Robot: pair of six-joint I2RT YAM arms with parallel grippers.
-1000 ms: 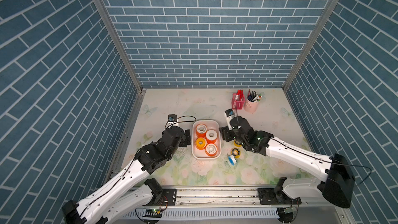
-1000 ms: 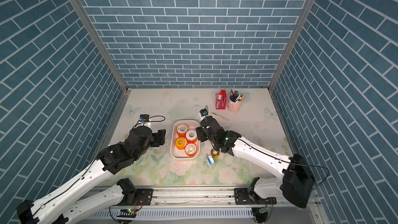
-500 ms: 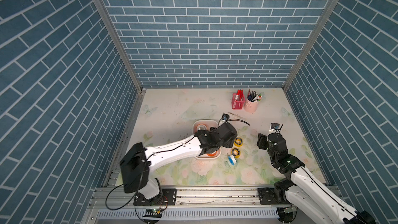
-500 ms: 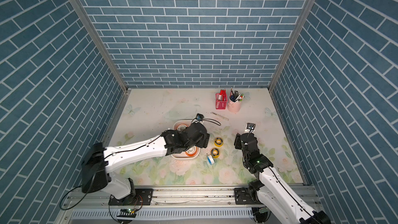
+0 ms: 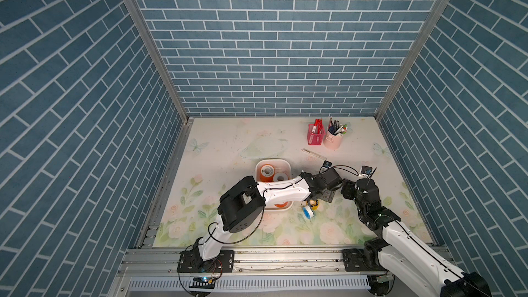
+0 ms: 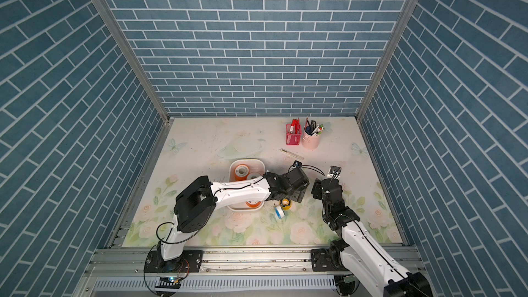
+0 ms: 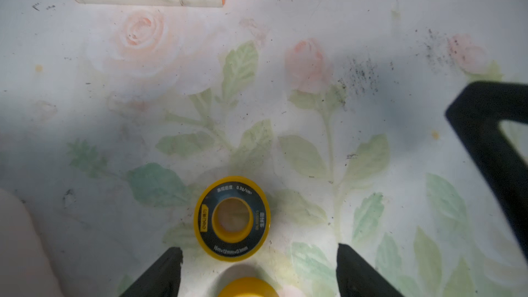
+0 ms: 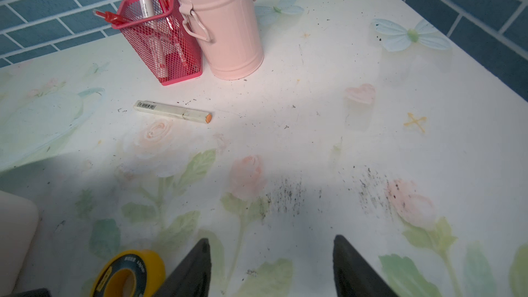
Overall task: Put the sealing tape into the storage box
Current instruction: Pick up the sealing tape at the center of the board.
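Caught the left gripper (image 7: pixel 258 251) stretched clear across the box (image 5: pixel 273 162), jaws spread wide and gripping nothing, one yellow tape (image 7: pixel 232 218) lying flat just ahead of the fingertips (image 7: pixel 170 264) and a second yellow tape (image 7: pixel 248 287) down between them. Spotted the right gripper (image 8: pixel 271 241) close by, jaws well apart too, empty over bare table (image 8: pixel 314 138). Also saw orange tape (image 5: pixel 267 171) sitting inside the box and a blue tape (image 5: pixel 308 211) outside it, on the table near the box's front right corner
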